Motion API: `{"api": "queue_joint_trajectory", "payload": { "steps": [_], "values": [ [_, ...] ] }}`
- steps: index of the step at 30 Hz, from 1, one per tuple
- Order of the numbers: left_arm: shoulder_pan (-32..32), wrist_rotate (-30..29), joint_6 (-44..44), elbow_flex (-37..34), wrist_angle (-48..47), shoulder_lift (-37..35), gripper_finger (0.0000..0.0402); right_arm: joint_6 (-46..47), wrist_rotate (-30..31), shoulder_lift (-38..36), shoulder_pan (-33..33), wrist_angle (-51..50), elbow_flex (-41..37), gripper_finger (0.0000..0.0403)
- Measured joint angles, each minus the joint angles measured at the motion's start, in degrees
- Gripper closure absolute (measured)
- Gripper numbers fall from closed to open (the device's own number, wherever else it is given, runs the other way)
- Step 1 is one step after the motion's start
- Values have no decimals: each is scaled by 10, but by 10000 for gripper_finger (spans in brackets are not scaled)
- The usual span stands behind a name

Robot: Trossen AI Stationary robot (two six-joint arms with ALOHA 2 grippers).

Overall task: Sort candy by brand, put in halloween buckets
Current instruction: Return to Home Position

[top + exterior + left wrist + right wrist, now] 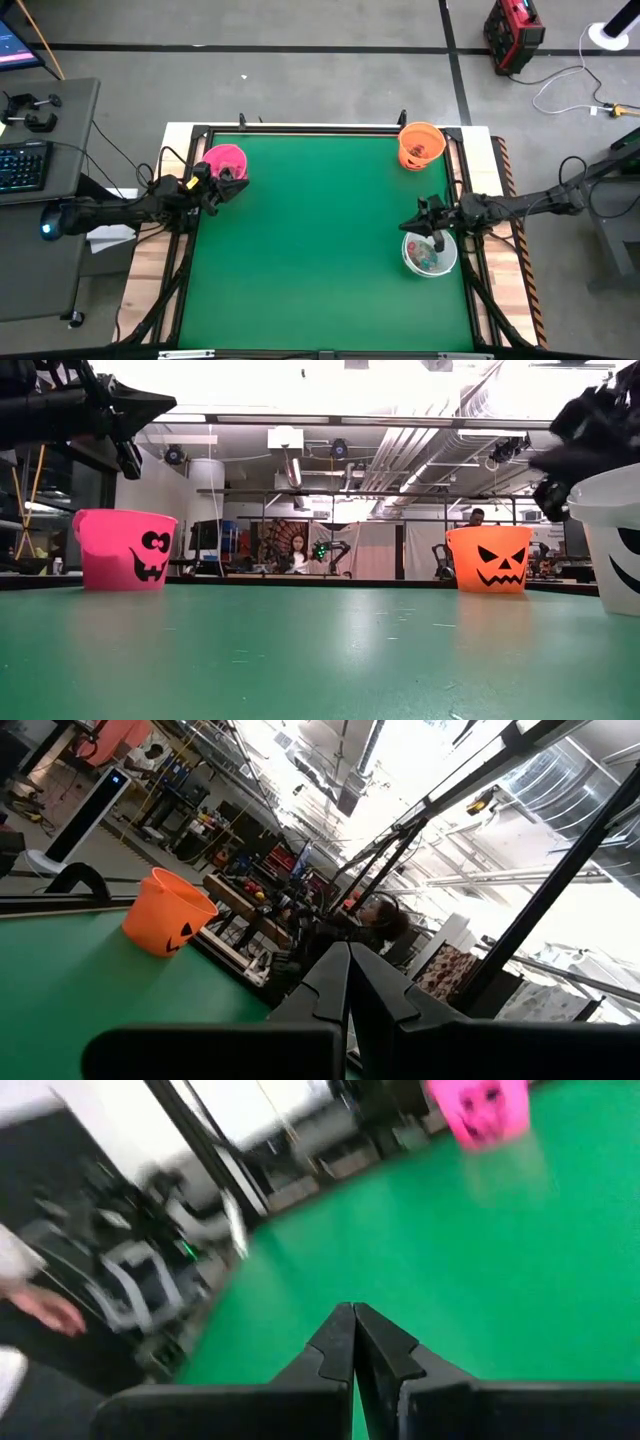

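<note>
My left hand (348, 970) and right hand (353, 1325) are both shut, empty.
Right one hovers at the white bucket (612, 530) rim, candy (427, 259) inside; orange bucket (421, 146) farther along that edge, pink bucket (225, 160) and left one well across the surface (320, 240).

A grey floor (300, 90) crossed by black tape lines surrounds the green bench (320, 260). A desk (50, 270) with a keyboard (22, 165) stands at its left, and a red case (512, 35) sits beyond. Pipes (395, 460) run overhead under a brightly lit ceiling.
</note>
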Motion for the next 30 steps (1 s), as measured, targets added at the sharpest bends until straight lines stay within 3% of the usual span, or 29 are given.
{"api": "queue_joint_trajectory", "payload": {
  "steps": [30],
  "values": [
    [0,0,0,0,-2,0,402,3,2,9,0,-26,4,402]
  ]
}}
